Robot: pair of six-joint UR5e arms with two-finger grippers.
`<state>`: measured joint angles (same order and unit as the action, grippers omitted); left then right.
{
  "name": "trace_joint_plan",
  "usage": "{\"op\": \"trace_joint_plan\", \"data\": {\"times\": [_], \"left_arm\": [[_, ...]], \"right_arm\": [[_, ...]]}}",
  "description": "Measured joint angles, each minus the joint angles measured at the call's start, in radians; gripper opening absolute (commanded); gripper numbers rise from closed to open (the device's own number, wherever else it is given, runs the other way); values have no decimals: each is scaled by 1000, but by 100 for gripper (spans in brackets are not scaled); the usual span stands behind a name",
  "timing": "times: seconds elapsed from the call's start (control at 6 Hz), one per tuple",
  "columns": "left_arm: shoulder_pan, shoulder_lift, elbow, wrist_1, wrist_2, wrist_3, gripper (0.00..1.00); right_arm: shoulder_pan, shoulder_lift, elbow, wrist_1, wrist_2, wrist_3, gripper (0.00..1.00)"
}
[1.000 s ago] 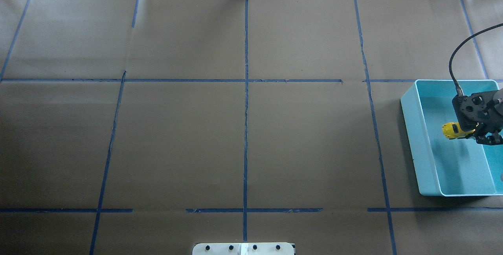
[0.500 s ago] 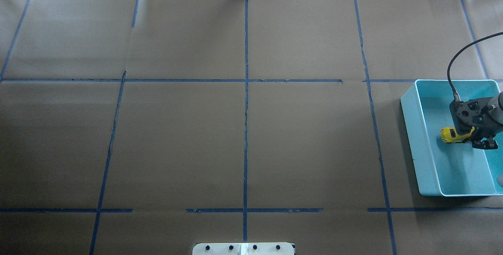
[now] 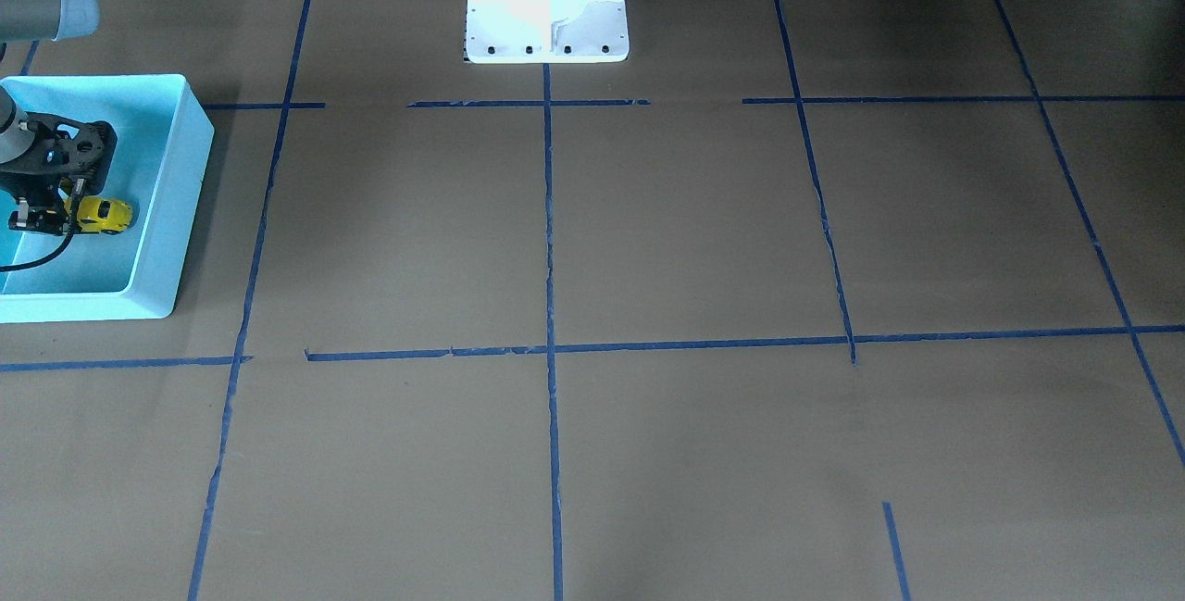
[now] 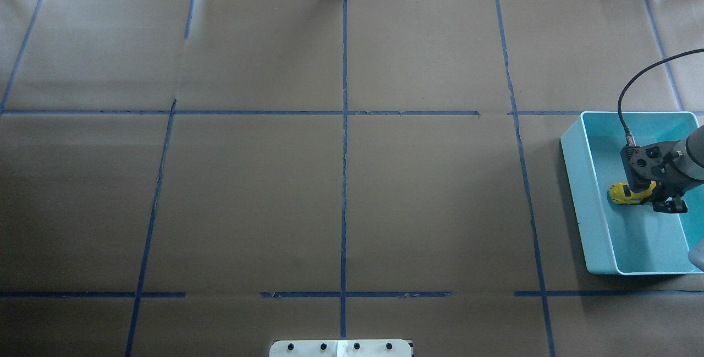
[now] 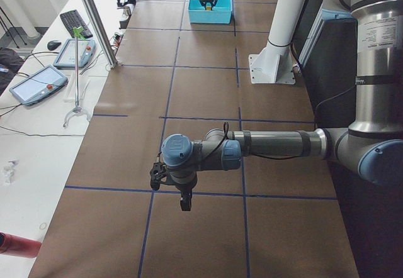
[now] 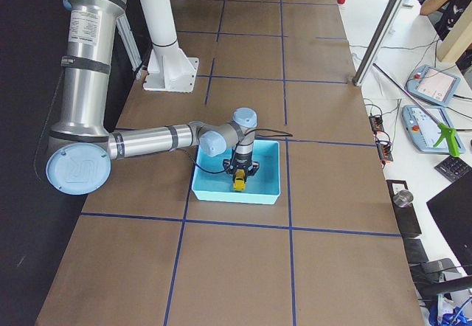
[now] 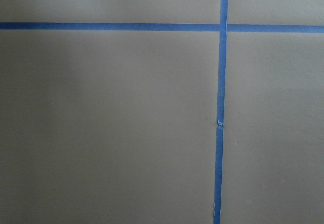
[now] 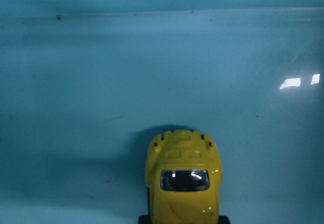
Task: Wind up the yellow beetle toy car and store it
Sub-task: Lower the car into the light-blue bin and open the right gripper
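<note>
I see the desk (image 4: 247, 197) papered brown, gridded with blue tape lines (image 4: 344, 181); a turquoise bin (image 4: 582, 181) sits at its right end, the white pedestal (image 3: 546, 27) mid-edge.

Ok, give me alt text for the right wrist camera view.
A yellow beetle toy car shows at bottom centre, dark window up, its shadow on the glossy floor of a turquoise bin. The bin's wall edge crosses the top.

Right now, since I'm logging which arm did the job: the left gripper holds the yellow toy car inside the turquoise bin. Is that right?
Not quite: it is the right gripper that holds the yellow toy car inside the turquoise bin. The overhead view shows that arm coming in from the right side.
</note>
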<state>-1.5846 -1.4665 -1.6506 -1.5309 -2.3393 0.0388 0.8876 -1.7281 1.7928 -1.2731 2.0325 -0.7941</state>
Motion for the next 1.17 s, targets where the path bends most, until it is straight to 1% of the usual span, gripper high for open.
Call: {"op": "trace_joint_plan", "data": {"times": [0.17, 0.33, 0.5, 0.67, 1.0, 1.17], "left_arm": [[0, 0, 0, 0, 0, 1, 100], [0, -1, 0, 0, 0, 1, 100], [0, -1, 0, 0, 0, 2, 100], [-1, 2, -2, 0, 1, 2, 100], [-4, 10, -8, -3, 1, 3, 100], [-4, 10, -12, -3, 1, 3, 100]], "right_arm": [[-3, 1, -2, 0, 0, 4, 40], [-6, 2, -2, 1, 0, 18, 42], [-10, 2, -1, 1, 1, 34, 56], [-12, 2, 0, 1, 2, 41, 99], [-12, 2, 13, 1, 32, 46, 100], [-9, -3, 50, -3, 46, 47, 100]]}}
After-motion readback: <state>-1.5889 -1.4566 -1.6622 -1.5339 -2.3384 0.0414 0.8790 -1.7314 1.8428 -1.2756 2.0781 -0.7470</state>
